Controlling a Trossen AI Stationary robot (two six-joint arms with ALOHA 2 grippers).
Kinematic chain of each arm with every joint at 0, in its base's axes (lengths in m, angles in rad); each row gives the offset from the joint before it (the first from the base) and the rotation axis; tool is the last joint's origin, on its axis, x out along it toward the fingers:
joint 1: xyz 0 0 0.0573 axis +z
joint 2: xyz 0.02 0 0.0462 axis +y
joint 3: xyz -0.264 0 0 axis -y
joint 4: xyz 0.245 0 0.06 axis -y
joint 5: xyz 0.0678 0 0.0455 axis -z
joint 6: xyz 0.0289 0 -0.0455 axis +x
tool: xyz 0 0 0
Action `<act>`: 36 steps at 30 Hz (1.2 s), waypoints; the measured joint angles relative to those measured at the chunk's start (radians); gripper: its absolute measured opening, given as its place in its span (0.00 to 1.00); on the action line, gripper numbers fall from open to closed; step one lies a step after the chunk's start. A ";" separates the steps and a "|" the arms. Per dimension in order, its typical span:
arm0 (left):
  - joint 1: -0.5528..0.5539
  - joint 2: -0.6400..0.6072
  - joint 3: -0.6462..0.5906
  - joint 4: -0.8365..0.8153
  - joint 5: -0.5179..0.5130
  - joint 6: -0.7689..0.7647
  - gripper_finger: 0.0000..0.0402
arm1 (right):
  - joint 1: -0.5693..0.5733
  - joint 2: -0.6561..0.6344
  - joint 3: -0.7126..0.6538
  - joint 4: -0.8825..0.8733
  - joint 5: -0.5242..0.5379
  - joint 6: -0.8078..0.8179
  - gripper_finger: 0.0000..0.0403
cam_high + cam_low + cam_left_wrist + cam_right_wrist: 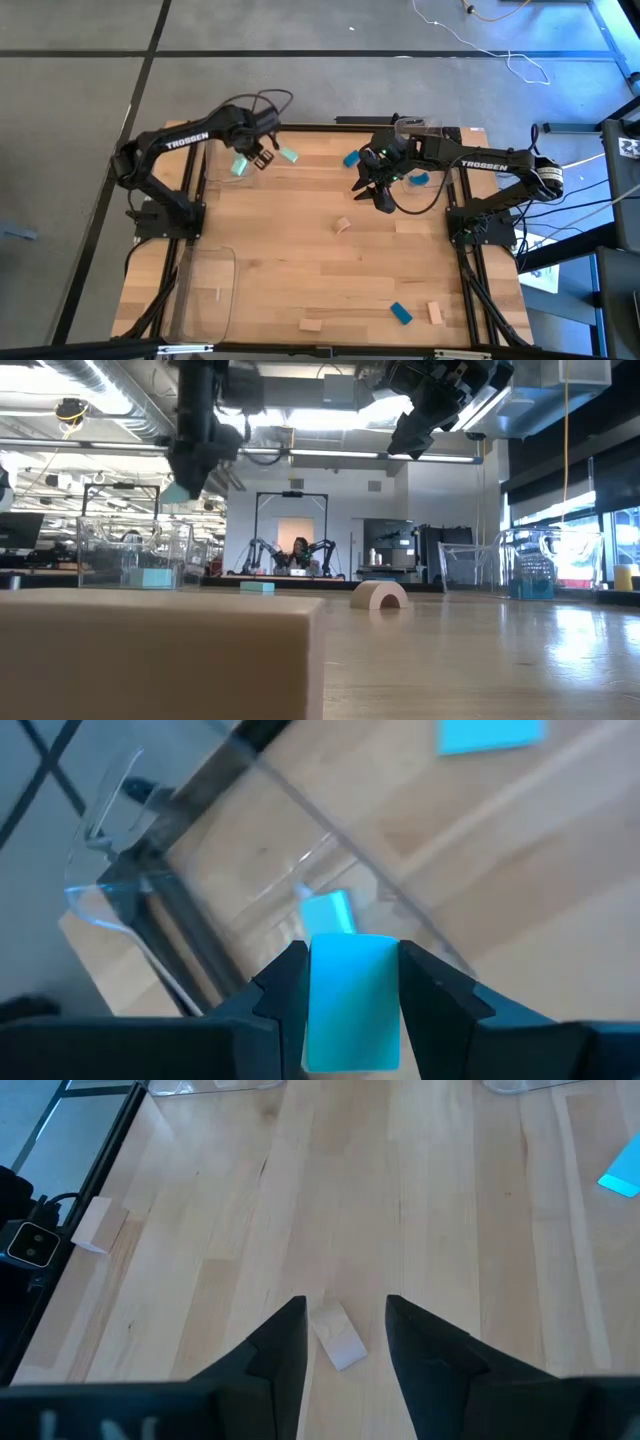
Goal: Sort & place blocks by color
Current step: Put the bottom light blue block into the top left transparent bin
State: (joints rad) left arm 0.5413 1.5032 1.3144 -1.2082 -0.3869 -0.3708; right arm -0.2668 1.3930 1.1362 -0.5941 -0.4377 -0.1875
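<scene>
The word "TROSSEN" stands in white letters on the left arm and again on the right arm. No other text is legible.

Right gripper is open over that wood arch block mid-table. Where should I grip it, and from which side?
Come straight down from above; the right gripper is open with the wood arch block lying on the table well below its fingers. The block lies skewed to the fingers, so probably rotate the wrist first, then close across its two long flat faces at mid-length, not its ends. Nothing crowds it.
</scene>
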 joint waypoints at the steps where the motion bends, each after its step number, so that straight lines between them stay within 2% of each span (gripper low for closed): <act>1: 0.024 0.000 -0.018 0.013 0.000 0.006 0.31 | 0.000 0.000 0.000 0.000 0.000 0.000 0.34; 4: 0.099 0.000 -0.085 0.041 0.011 0.003 0.31 | 0.000 0.000 0.000 0.000 0.000 0.000 0.34; 7: 0.158 0.000 -0.156 0.103 0.070 -0.012 0.31 | 0.000 0.000 0.000 0.000 0.000 0.000 0.34; 10: 0.192 0.000 -0.219 0.187 0.123 -0.012 0.31 | 0.000 0.000 0.000 0.000 0.000 0.000 0.34; 14: 0.222 0.000 -0.270 0.250 0.130 -0.019 0.31 | 0.000 0.000 0.000 0.000 0.000 0.000 0.34; 28: 0.259 0.000 -0.354 0.275 0.146 -0.008 0.36 | 0.000 0.000 0.000 0.000 0.000 0.000 0.34; 36: 0.259 0.000 -0.355 0.279 0.143 -0.020 0.32 | 0.000 0.000 0.000 0.002 0.000 0.000 0.34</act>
State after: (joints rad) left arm 0.8004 1.5032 0.9598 -0.9292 -0.2443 -0.3906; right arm -0.2672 1.3930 1.1362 -0.5926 -0.4377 -0.1875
